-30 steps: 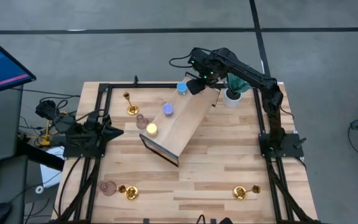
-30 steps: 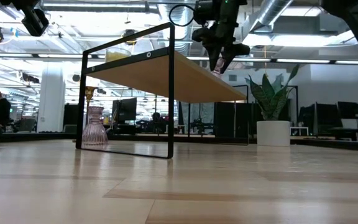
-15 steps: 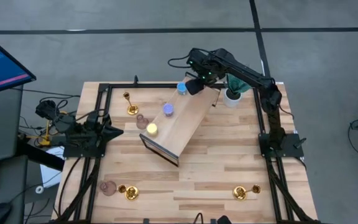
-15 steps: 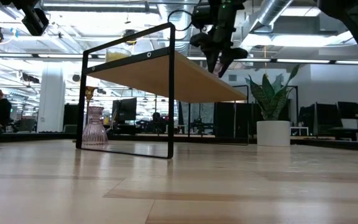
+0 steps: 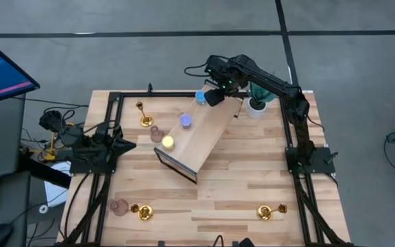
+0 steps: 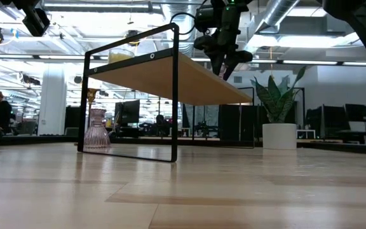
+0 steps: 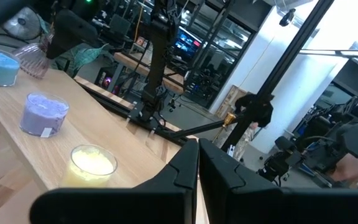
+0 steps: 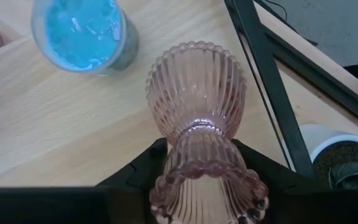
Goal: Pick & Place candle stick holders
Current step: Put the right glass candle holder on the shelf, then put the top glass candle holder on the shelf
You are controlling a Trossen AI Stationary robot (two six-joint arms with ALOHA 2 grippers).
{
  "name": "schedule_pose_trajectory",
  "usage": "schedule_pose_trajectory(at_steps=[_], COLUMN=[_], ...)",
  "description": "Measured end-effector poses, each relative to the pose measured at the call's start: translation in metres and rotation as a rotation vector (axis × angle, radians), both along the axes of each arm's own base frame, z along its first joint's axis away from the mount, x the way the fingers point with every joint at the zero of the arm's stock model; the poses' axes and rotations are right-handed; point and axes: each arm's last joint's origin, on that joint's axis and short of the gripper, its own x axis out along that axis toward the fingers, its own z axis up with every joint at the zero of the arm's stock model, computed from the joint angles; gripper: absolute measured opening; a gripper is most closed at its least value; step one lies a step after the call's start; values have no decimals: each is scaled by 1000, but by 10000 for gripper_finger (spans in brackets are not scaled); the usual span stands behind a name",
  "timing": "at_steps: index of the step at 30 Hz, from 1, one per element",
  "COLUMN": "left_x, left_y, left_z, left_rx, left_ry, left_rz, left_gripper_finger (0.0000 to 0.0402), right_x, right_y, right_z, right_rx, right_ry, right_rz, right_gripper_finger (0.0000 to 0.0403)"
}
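Fingers: right gripper (image 8: 197, 177) holds pink holder (image 8: 199, 106) over shelf (image 5: 204, 130) end, beside blue candle holder (image 8: 82, 31) | left gripper (image 7: 197, 171) pinched shut, waiting | risk: tips, bumps blue one, rolls off edge

We see a pale wooden desk (image 5: 238, 178) carrying a black-framed shelf (image 5: 208, 134), a white-potted plant (image 5: 256, 104), gold holders (image 5: 145, 213) near its corners, and a pink holder (image 5: 120, 206). On the shelf sit blue (image 5: 200, 97), violet (image 5: 185, 121) and yellow (image 5: 168, 143) holders.
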Motion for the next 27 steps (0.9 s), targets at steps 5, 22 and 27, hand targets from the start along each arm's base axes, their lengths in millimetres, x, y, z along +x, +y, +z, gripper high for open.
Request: schedule_pose_trajectory(at_steps=[5, 22, 27], left_x=[0, 0, 0], left_y=[0, 0, 0], left_z=[0, 2, 7], left_rx=[0, -14, -50], left_ry=[0, -14, -64], left_rz=[0, 0, 0], left_gripper_finger=[12, 12, 12], right_x=[0, -7, -19], right_y=[0, 8, 25], right_z=[0, 33, 71], right_rx=[-4, -52, -108], right_ry=[2, -81, -184], right_rz=[1, 34, 61], right_gripper_finger=[195, 226, 229])
